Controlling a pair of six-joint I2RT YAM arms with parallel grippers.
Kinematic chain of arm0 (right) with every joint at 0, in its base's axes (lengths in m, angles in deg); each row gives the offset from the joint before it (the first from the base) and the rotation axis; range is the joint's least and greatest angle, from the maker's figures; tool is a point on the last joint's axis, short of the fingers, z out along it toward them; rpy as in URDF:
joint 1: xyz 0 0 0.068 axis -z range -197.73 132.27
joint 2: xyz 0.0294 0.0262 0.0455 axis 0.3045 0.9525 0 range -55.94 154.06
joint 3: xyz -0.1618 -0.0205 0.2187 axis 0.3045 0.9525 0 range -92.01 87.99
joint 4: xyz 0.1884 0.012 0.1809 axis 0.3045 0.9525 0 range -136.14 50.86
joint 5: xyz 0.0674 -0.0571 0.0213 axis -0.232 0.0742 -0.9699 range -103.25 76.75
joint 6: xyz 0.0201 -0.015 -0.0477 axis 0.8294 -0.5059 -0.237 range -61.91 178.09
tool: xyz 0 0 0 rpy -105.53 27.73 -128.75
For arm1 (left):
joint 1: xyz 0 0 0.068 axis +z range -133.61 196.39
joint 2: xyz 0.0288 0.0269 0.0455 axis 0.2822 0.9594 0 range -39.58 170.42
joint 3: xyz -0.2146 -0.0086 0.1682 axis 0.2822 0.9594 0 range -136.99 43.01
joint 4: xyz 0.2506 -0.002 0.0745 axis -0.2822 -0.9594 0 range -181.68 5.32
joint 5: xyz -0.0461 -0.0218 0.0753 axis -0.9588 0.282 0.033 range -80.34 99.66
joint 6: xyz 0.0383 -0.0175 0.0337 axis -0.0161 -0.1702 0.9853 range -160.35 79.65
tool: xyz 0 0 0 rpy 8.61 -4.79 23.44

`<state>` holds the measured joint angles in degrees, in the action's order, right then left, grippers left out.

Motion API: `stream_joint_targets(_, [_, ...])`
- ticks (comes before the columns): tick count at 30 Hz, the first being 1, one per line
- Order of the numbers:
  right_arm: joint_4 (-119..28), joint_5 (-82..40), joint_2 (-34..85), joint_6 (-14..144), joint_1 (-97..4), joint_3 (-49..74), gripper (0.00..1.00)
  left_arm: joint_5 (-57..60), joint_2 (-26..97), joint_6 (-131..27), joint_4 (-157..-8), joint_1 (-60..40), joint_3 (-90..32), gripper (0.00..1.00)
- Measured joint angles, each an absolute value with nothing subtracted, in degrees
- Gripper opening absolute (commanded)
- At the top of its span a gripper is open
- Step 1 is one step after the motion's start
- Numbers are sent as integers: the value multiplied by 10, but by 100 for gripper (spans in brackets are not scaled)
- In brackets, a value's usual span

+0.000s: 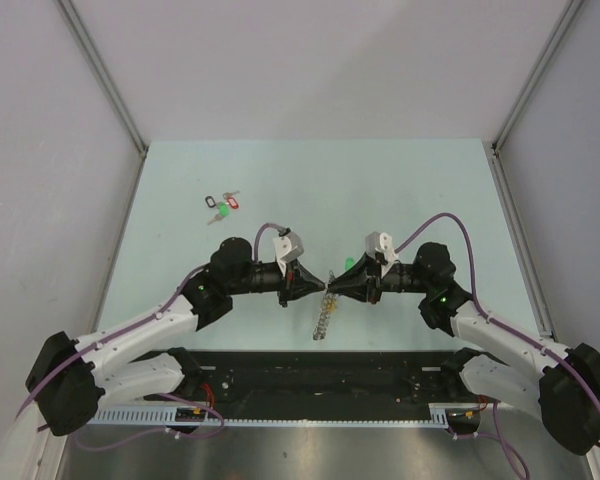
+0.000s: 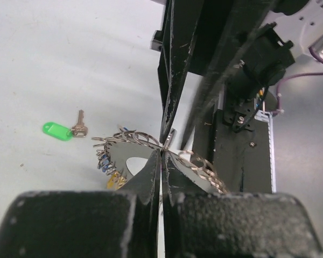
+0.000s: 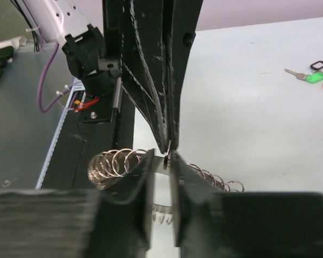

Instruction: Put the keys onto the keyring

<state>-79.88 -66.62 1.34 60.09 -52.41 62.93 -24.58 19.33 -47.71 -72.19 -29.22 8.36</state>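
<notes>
Steel first: clamps a turn of the keyring (image 2: 130, 141) between the left fingers (image 2: 145, 180), pressed flat together with no gap. Meets them tip to tip with the right fingers (image 3: 137, 177), set a narrow slit apart around a bit of wire; cannot tell whether those bite it or merely flank it. Seems to hold that meeting point raised off the bench (image 1: 280, 180), midway across it, and lets the rest of the coil trail down toward the near edge.

Touches neither the green-tagged key (image 2: 58, 130), flat on the bench near the coil but apart from it, nor the bunch of three tagged keys (image 1: 222, 205) well off at the far left. Shows a speck of blue among the loops in the left wrist view.

Looks like the step of securing the ring and finding its wire end, with the green-tagged key not yet threaded. Calls next for one firm hold on the ring, one set of fingers freed to fetch the green-tagged key, and its hole lined up with the parted wire.
</notes>
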Motion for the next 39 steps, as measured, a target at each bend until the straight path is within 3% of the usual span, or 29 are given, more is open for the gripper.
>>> stream_joint_targets(1, [-798, -661, 11, 601, -526, 629, 41, -238, 193, -479, -726, -292, 82, 0])
stream_joint_targets(4, [-788, -644, -4, 601, -528, 629, 57, -212, 188, -480, -746, -292, 83, 0])
stream_joint_targets(10, [-726, -575, -57, 603, -521, 618, 68, -157, 135, -479, -780, -287, 86, 0])
stream_joint_targets(24, [-507, -366, -28, 622, -469, 531, 58, -66, 22, -454, -925, -280, 78, 0])
stream_joint_targets(39, [-444, -255, 99, 645, -489, 498, 50, -24, -12, -407, -998, -250, 68, 0])
